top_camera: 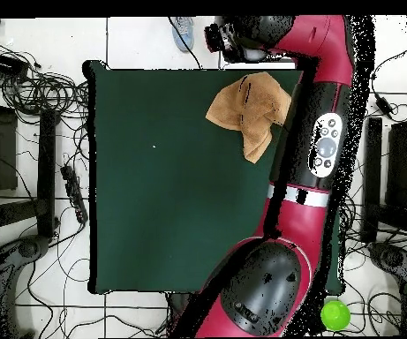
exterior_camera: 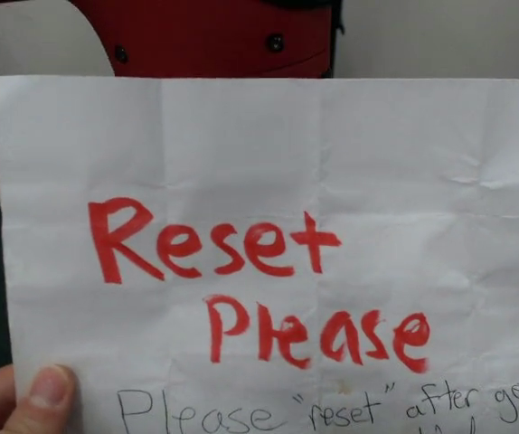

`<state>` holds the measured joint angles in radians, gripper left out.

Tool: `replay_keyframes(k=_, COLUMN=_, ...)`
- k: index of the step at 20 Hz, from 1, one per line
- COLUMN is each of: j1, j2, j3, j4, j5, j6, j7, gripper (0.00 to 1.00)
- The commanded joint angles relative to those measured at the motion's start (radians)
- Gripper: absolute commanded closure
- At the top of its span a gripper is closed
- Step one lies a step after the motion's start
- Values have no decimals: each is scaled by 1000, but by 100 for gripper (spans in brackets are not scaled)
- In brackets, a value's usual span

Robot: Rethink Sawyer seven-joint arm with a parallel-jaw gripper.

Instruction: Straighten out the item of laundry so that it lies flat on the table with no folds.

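The towel [top_camera: 249, 110] lies crumpled on the desk [top_camera: 171, 194], up against the far edge from the robot's base in the overhead view and toward that picture's right side. It is not flat: the cloth is bunched into an irregular shape with folds across it, one flap hanging down toward the middle of the desk and a dark crease running through its upper part. The rest of the green desk surface around it is bare cloth.

Just beside the towel, on its right in the overhead view, the red and black arm [top_camera: 317, 132] stretches from the base at the bottom of the picture along the desk's right edge and bends over at the far end. The hand [top_camera: 224, 37] sits beyond the desk's far edge, above and a little left of the towel, apart from it. How far it is open I cannot tell; it shows only as a dark cluster, and nothing appears to be held in it.

A green ball-like object [top_camera: 335, 314] sits near the robot's base. Cables [top_camera: 43, 79] lie tangled on the floor left of the desk.

In the front view a creased white paper sheet [exterior_camera: 268, 181] fills nearly the whole picture, hand-lettered in red "Reset Please", with pencil writing below. A person's thumb [exterior_camera: 47, 391] pinches its lower left corner. Above the sheet a strip of the red robot body [exterior_camera: 214, 41] shows.
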<state>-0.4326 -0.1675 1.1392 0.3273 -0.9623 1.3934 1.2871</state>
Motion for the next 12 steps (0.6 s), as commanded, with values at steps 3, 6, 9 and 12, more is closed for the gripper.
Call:
replay_keyframes(k=3, j1=19, j2=-122, j3=-92, j4=155, j5=68, j6=126, j7=-119, gripper=0)
replay_keyframes(k=6, j1=19, j2=-195, j3=-107, j4=161, j5=86, j6=194, j7=-122, gripper=0)
replay_keyframes(k=9, j1=19, j2=-230, j3=-109, j4=159, j5=104, j6=223, j7=-126, gripper=0)
replay_keyframes(k=12, j1=21, j2=-266, j3=-94, j4=142, j5=122, j6=265, j7=-153, gripper=0)
